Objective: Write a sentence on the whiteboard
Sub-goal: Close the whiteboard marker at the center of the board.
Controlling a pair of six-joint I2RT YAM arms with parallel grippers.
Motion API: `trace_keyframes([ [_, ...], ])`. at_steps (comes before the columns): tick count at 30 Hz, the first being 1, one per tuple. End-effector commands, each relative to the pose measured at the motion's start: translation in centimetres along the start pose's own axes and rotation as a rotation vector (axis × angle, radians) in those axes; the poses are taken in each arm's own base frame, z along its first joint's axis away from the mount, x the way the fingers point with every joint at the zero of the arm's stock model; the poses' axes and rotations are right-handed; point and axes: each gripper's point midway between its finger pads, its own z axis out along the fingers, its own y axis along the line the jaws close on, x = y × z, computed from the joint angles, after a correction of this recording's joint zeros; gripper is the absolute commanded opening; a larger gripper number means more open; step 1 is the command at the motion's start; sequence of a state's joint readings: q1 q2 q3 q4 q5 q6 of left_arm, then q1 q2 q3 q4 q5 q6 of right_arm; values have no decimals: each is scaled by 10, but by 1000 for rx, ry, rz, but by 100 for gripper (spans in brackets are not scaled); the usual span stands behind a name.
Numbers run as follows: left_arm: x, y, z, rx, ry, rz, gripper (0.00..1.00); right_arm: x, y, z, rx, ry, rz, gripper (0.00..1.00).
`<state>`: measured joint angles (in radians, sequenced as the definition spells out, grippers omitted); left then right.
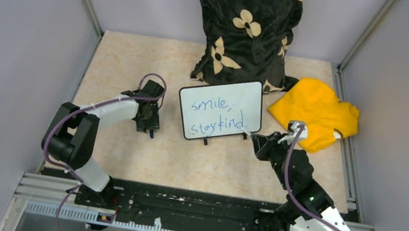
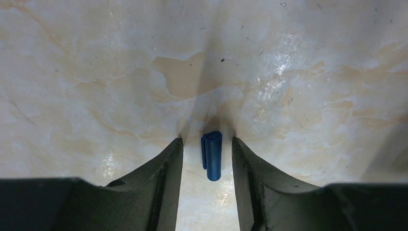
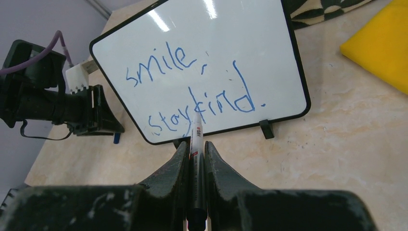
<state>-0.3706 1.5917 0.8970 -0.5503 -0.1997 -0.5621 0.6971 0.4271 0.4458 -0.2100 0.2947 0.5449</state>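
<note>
The whiteboard (image 1: pixel 220 110) (image 3: pixel 269 57) stands tilted on small black feet at mid-table. The sentence (image 1: pixel 217 114) (image 3: pixel 192 86) is on it in blue, two lines reading "smile, stay kind." My right gripper (image 1: pixel 257 141) (image 3: pixel 194 144) is just before the board's lower edge, shut on a white-barrelled marker (image 3: pixel 196 137) whose tip points at the second line. My left gripper (image 1: pixel 148 122) (image 2: pixel 207 142) hangs low over the table to the board's left. It is open, with a blue marker cap (image 2: pixel 212 156) (image 1: pixel 151 134) lying between its jaws, a gap on each side.
A yellow cloth (image 1: pixel 314 111) (image 3: pixel 380 43) lies right of the board. A black bag with cream flowers (image 1: pixel 243 29) stands behind it against the back wall. Grey walls and metal rails close in the tabletop (image 1: pixel 135 67) on three sides.
</note>
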Motion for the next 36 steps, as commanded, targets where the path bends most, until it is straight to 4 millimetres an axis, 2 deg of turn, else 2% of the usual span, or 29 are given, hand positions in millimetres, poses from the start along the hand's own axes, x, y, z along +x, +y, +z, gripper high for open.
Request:
trace_keyframes([
  [1,8,3,8,-23,17,-3,46,-15,1,-2,-2,-58,10,0],
  [5,15,3,11,-51,31,26,41,-15,-1,-3,4,-60,11,0],
  [12,25,7,16,-91,60,39,39,-17,-4,-7,14,-72,9,0],
  [20,36,7,21,-89,92,33,29,-17,-5,-8,16,-73,9,0],
  [24,38,7,21,-84,97,31,22,-17,-5,-9,15,-73,9,0],
  [27,38,6,20,-80,99,28,9,-18,-5,-9,14,-73,10,0],
  [29,36,6,16,-78,88,22,0,-18,-4,-10,12,-72,10,0],
  [33,22,6,0,-60,33,-1,0,-22,-2,-11,11,-74,8,0],
  [36,1,2,-26,-11,-43,-35,0,-29,1,-13,5,-87,5,0],
])
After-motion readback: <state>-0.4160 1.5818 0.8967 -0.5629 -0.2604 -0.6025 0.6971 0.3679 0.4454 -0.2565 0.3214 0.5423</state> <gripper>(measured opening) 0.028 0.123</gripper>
